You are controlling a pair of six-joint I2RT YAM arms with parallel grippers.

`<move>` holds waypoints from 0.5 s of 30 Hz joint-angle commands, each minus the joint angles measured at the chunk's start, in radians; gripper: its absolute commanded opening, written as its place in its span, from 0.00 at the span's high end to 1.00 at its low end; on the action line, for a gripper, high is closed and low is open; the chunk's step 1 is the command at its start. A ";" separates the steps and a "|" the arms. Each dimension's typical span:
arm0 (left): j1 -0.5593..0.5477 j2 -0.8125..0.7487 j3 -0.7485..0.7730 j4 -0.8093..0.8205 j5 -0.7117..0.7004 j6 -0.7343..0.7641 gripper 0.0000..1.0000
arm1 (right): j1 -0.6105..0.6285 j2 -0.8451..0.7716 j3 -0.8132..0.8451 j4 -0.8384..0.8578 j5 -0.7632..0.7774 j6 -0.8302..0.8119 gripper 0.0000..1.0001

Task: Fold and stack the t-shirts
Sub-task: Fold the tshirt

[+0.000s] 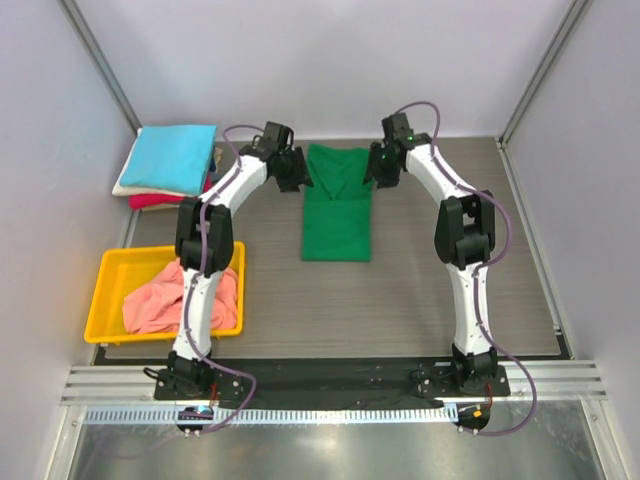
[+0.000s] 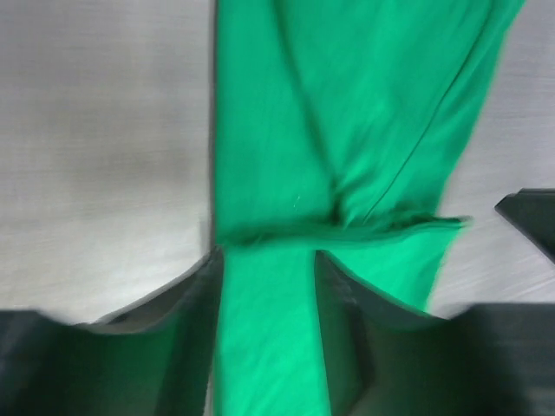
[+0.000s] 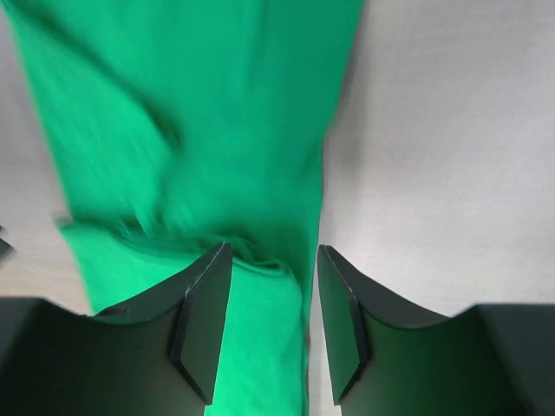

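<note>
At table's point(image 1: 420, 290) far middle, green shirt point(image 1: 337, 215) half-folded, both jaws opening above far end; pink shirt point(image 1: 152, 305) in tray point(image 1: 101, 300) not yet folded.

— Where do we stand?
— Our left arm point(image 1: 205, 240) and right arm point(image 1: 462, 235) reach far forward and bend inward, so the left claw point(image 2: 267, 253) and right claw point(image 3: 273, 251) face each other, level.
— Fingers?
— Narrowly parted on both. We are not pinching anything.

The green t-shirt point(image 1: 337, 215) is soft matt cloth. The table point(image 1: 420, 290) shows matt grey wood grain. The yellow tray point(image 1: 100, 300) is smooth plastic. The right gripper point(image 3: 270, 260) has matt black fingers point(image 3: 204, 321).
</note>
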 commanded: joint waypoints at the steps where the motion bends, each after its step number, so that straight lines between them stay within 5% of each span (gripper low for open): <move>1: 0.030 0.049 0.176 -0.089 0.098 0.011 0.50 | -0.060 0.050 0.262 -0.098 -0.068 -0.025 0.50; 4: 0.033 0.035 0.287 -0.151 0.065 0.053 0.37 | -0.057 -0.026 0.273 -0.100 -0.061 -0.034 0.49; 7: 0.037 -0.069 0.180 -0.111 0.060 0.050 0.35 | -0.040 -0.175 0.056 -0.010 -0.067 -0.033 0.49; 15: 0.024 -0.389 -0.401 0.172 0.111 -0.027 0.37 | 0.025 -0.445 -0.550 0.226 -0.172 0.039 0.46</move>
